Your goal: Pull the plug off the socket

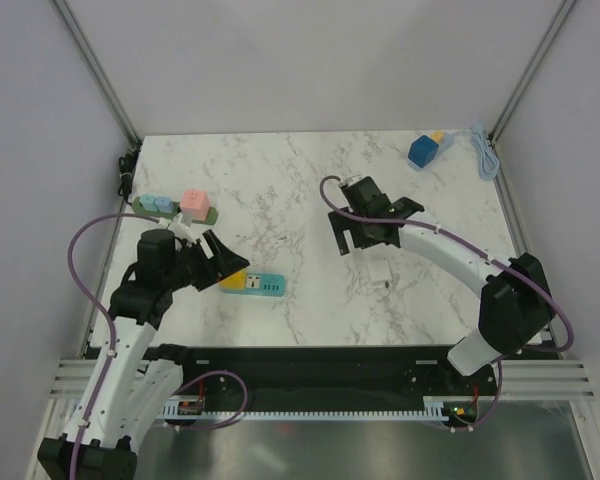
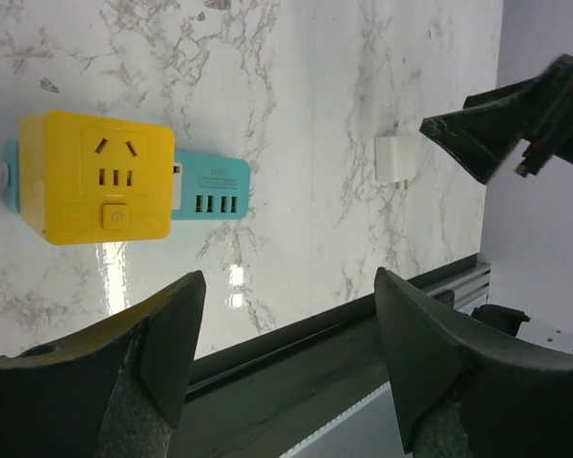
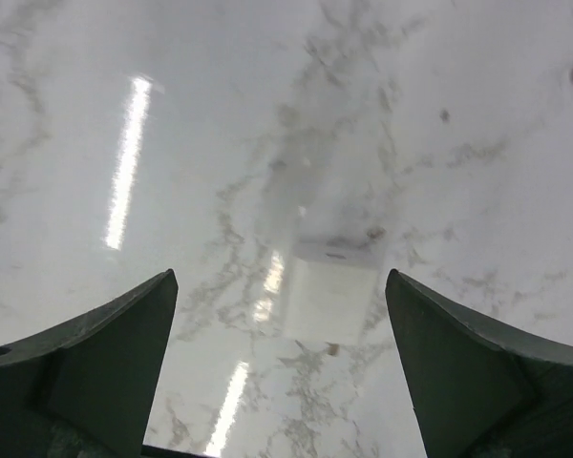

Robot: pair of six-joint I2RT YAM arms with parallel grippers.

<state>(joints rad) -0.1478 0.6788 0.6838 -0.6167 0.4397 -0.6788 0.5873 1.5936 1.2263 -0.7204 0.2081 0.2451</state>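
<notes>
Clearly, the left fingers (image 2: 162,353) are spread wide and hold nothing. They hang over the worktop (image 1: 280,170) near the yellow socket block (image 2: 95,176), and they do not touch it. The right fingers (image 3: 105,363) are also spread wide and empty. Between them, lower down, the white plug (image 3: 329,291) lies flat on the worktop, and neither finger touches it.

The white plug is out of the socket and well apart from it. It lies to the right of the teal power strip (image 2: 210,189), in the near half of the worktop. In the top view its long axis runs about from far to near. A small pin shows at its near end, so it seems to point to the near edge.

The teal power strip lies with its long axis from left to right, and the yellow socket block sits on its left end, face up. This face has slots and, beside them, a square button with a small symbol. The strip shows four USB ports side by side with a small label next to them, but the letters are too small to read. A small dark mark on the edge of the white plug is too blurred to read.
</notes>
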